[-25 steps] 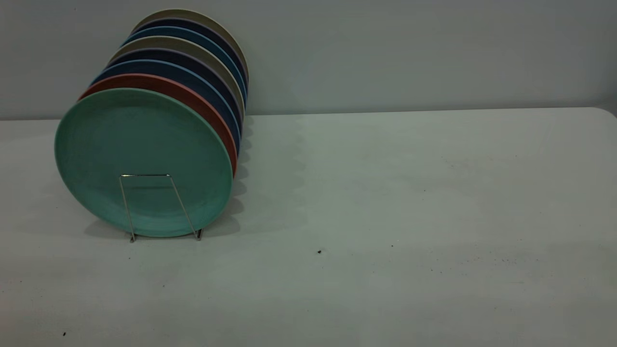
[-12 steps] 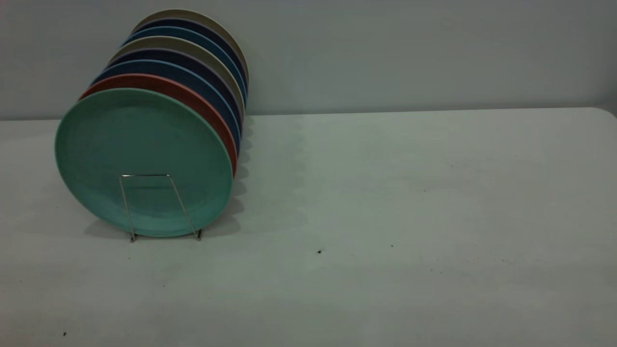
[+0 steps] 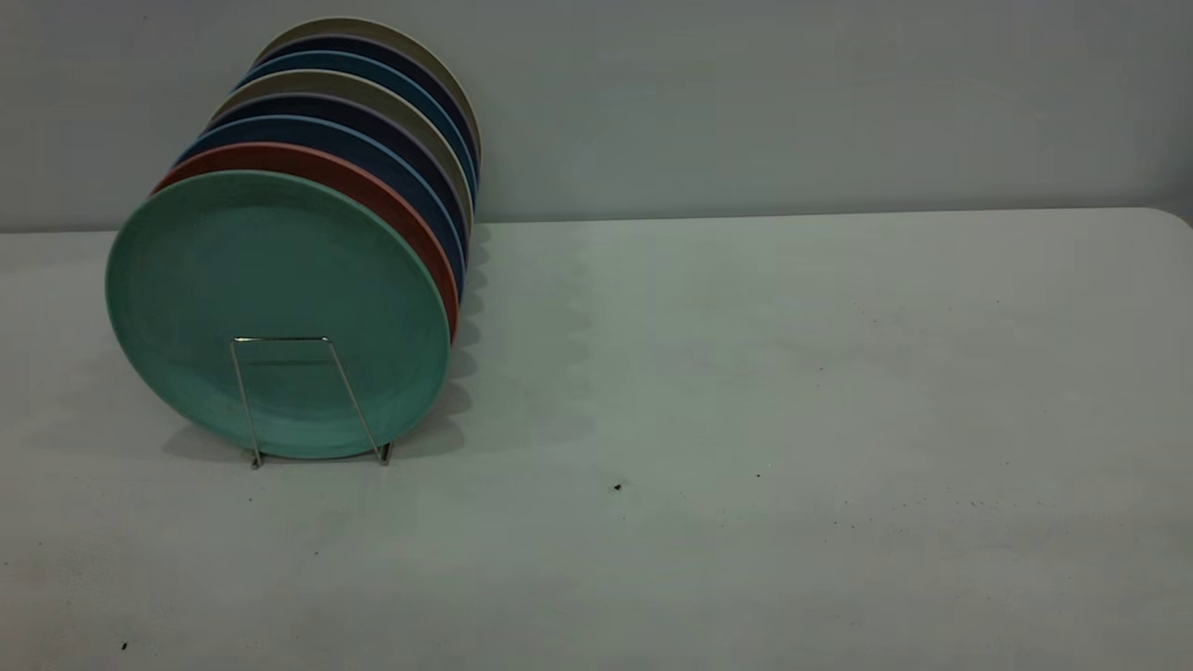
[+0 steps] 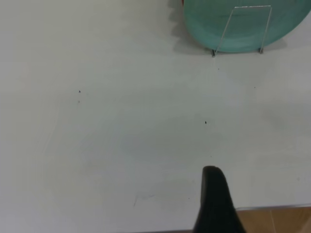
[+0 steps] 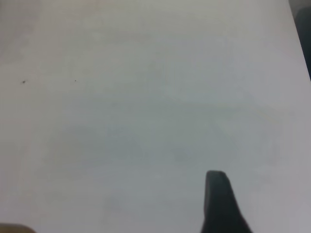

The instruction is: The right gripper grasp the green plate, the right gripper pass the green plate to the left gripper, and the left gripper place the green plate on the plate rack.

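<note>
The green plate [image 3: 280, 280] stands upright at the front of the plate rack [image 3: 280, 338], behind the front wire loop. It also shows in the left wrist view [image 4: 243, 34], with the plate rack's loop [image 4: 250, 7] in front of it. Neither gripper appears in the exterior view. Part of my left gripper [image 4: 216, 204] shows in its wrist view, over the table's near edge and far from the plate. Part of my right gripper [image 5: 218, 204] shows in its wrist view over bare table, with no plate in sight.
Behind the green plate stand a salmon-pink plate [image 3: 373, 191], dark blue plates [image 3: 391, 154] and several others. The white table [image 3: 792, 373] stretches right of the rack. A wooden floor [image 4: 277, 221] shows past the table edge.
</note>
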